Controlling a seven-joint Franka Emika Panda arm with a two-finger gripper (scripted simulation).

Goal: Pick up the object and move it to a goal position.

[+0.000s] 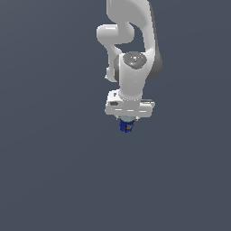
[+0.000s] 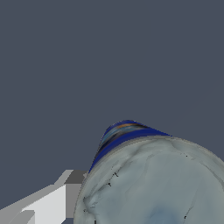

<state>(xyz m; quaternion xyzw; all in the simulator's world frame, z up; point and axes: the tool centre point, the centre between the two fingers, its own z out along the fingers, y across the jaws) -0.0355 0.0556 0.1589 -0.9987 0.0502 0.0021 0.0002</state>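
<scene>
1. Since the exterior view looks almost straight down the arm, I mostly see the white Franka arm's wrist and the white gripper (image 1: 127, 118) body. The small dark-blue cylindrical can (image 1: 126, 126) pokes out just beneath the gripper body, touching it in the picture.
2. Only the fingertips show below the gripper body in that view, so the exterior shot alone doesn't show the grip. The plain dark grey floor (image 1: 49, 171) fills everything else; I see no goal marker.
3. Wrist view: the can's silvery-grey top fills the near corner, very close to the lens, with the dark-blue wall and a bit of orange-white label behind it.
4. One white-and-grey finger (image 2: 52, 199) sits right against the can's side. The opposite finger is out of frame.
5. My read: claw wide apart around the can, gripping across its sides. The can's closeness to the camera and the finger contact fit that.
6. Whether it's lifted or on the floor I can't tell; no shadow or gap cue.
7. Side grip makes sense: the can is narrower than the claw, so the walls are the only opposed faces.
8. Risk, as a guess: smooth round wall could slip or rotate during transport.
</scene>
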